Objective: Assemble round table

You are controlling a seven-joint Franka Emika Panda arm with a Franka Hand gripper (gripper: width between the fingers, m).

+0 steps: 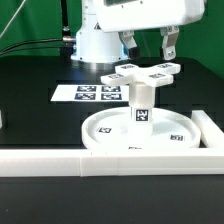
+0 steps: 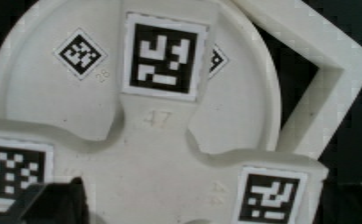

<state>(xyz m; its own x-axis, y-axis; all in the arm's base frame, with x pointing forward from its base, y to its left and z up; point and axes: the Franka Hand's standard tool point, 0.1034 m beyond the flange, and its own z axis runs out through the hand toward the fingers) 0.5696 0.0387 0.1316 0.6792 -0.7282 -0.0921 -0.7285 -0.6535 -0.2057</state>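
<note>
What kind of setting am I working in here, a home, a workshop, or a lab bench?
Most likely a robotics lab bench. A black table carries a marker board of printed tags, white border bars fence the work area, and the round table parts all wear square tags.

On the counter (image 1: 30, 110), border bars (image 1: 60, 163) wall in the round disc (image 1: 138, 130) along its near side and the exterior view's right. The upright leg (image 1: 140, 103) and cross-shaped base (image 1: 141, 73) fill the disc's middle. The fingers (image 1: 168, 44) hang just above the base. Open counter lies toward the exterior view's left.
</note>
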